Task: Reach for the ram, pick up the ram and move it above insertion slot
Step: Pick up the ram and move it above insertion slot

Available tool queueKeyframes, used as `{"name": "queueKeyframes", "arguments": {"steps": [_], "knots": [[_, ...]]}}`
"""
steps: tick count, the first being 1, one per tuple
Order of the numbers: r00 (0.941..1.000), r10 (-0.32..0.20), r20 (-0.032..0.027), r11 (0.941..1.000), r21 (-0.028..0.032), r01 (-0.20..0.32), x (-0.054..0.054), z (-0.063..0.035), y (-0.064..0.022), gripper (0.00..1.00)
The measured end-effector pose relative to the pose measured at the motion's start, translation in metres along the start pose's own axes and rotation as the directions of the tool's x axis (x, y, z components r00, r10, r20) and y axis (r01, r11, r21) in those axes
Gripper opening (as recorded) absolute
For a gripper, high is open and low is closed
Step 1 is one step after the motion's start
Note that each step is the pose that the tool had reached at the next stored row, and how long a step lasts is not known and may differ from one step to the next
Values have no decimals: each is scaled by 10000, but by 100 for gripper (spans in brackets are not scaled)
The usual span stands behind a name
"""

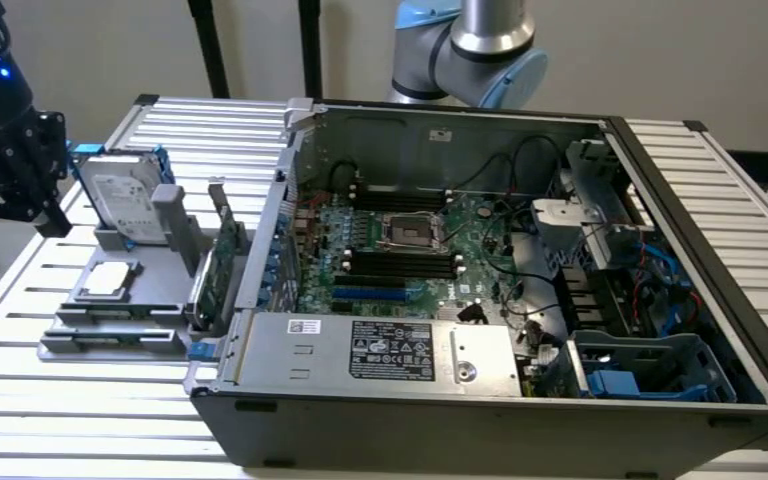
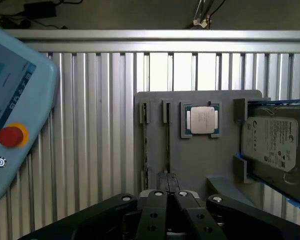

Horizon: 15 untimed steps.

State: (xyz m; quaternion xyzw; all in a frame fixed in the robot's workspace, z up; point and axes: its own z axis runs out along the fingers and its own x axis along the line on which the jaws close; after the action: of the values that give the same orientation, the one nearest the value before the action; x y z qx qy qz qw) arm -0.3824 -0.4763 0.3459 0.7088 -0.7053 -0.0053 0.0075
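Note:
The ram (image 2: 168,142) stands on edge as a thin dark stick in a narrow slot of the grey holder (image 2: 200,165), with a second such stick (image 2: 145,145) beside it. My gripper (image 2: 170,192) hovers above the holder, its fingers pressed together with nothing between them, their tips still high above the sticks. From the exterior view the gripper (image 1: 48,215) hangs at the left, above the table beside the holder (image 1: 117,340). The black insertion slots (image 1: 391,262) lie on the motherboard inside the open computer case.
On the holder are a processor chip (image 2: 202,120), a silver hard drive with blue rails (image 2: 272,142) and a green expansion card (image 1: 224,255). The case wall (image 1: 271,230) rises between holder and motherboard. A blue teach pendant (image 2: 12,110) with a red button lies nearby.

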Motion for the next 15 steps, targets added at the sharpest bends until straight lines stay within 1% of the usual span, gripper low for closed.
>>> {"name": "queueKeyframes", "arguments": {"steps": [5, 7, 9, 10, 11, 12, 13, 15], "knots": [[10000, -24, -1, 10000, 2, 24, 0, 0, 0, 11], [10000, -24, -2, 10000, 0, 24, 0, 0, 0, 12], [10000, -23, -2, 10000, 0, 23, 0, -1, 1, 24], [10000, -24, -1, 10000, 2, 24, 0, 0, 1, 24], [10000, -26, -2, 10000, 0, 26, 0, 0, 1, 30], [10000, -32, -2, 10000, 0, 32, 0, 1, 1, 30], [10000, -44, -1, 10000, 2, 44, 1, 6, 1, 36], [10000, -77, -2, 10000, 2, 77, 4, 29, 1, 36]]}}
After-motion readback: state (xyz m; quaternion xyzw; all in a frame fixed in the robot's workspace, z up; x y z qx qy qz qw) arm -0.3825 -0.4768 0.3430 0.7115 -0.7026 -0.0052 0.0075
